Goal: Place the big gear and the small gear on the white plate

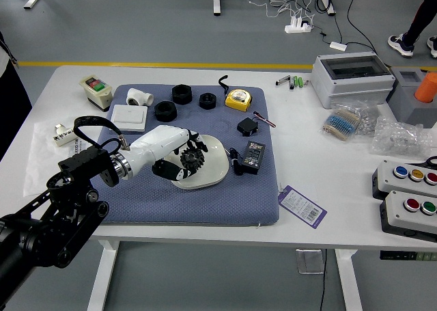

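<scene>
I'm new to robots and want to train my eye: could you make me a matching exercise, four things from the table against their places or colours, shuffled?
1. Gear
2. Plate
3. Tape measure
4. Button boxes

A. Yellow, near the far edge of the blue mat
B. At the right end of the table
C. Held in the fingers of the robot's left hand
D. White, beneath that hand

Right pairs: 1-C, 2-D, 3-A, 4-B
</scene>
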### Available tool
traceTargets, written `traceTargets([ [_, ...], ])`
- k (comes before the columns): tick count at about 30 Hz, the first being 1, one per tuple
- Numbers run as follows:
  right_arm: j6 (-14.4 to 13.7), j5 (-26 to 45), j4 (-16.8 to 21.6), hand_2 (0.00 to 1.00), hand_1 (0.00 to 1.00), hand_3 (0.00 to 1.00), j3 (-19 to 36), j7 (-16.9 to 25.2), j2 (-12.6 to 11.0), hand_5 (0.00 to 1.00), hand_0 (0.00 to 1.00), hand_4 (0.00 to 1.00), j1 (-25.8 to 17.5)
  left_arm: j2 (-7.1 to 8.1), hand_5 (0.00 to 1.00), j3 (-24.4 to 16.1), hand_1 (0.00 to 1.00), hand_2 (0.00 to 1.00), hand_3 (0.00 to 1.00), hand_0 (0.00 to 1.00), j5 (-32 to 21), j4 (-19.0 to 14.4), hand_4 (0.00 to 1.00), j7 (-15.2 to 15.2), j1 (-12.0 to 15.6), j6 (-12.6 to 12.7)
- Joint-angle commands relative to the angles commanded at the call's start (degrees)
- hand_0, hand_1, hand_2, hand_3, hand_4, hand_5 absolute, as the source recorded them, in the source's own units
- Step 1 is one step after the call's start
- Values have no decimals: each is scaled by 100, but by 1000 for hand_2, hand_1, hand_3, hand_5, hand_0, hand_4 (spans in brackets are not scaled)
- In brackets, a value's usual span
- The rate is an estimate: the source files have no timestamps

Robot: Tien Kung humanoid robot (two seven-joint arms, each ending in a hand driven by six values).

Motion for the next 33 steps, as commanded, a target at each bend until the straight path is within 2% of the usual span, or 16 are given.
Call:
traceTargets([
  [3,-4,-8,3,752,704,566,3,1,-3,646,687,786,9,-106,2,57,478,535,651,392,-3,179,598,-20,-72,190],
  [4,-4,-8,3,752,704,566,3,1,-3,646,687,786,10,-113,7,60,534,589,670,466,-2,191,838,-21,-77,204],
  [6,-3,-8,5,752,704,566,-13,-1,-6,646,687,786,16,-218,7,40,534,589,670,466,120,359,838,119,-155,238],
  [9,-1,-7,7,752,704,566,-15,-1,-9,646,687,786,18,-287,7,16,534,589,670,466,284,509,838,301,-220,177],
  [10,-1,-7,7,752,704,565,-16,-2,-10,646,686,786,18,-306,139,4,685,761,803,614,369,557,998,369,-239,139],
  [15,1,-6,7,752,704,565,-22,-2,-10,646,686,786,17,-348,139,-13,685,761,803,614,470,674,998,578,-269,62],
  [16,2,-6,7,752,704,566,-23,-3,-9,646,687,786,16,-353,195,-16,775,859,871,721,470,682,998,604,-270,65],
  [22,5,-9,8,752,704,566,-26,-1,-3,647,687,787,1,-335,185,-76,788,869,882,736,470,606,998,632,-235,162],
  [27,10,-5,5,752,704,566,-30,2,4,647,687,787,-20,-243,185,-296,788,869,882,736,470,353,998,555,-171,323],
  [28,11,-8,4,752,704,566,-34,1,6,646,687,787,-27,-197,109,-384,733,805,862,702,470,294,998,506,-152,434],
  [29,12,-10,2,752,704,566,-36,1,7,646,687,787,-31,-162,109,-453,733,805,862,702,470,263,998,481,-137,509],
  [33,16,-8,1,752,704,566,-34,1,8,646,687,787,-45,-55,109,-667,733,805,862,702,470,269,998,439,-99,653],
])
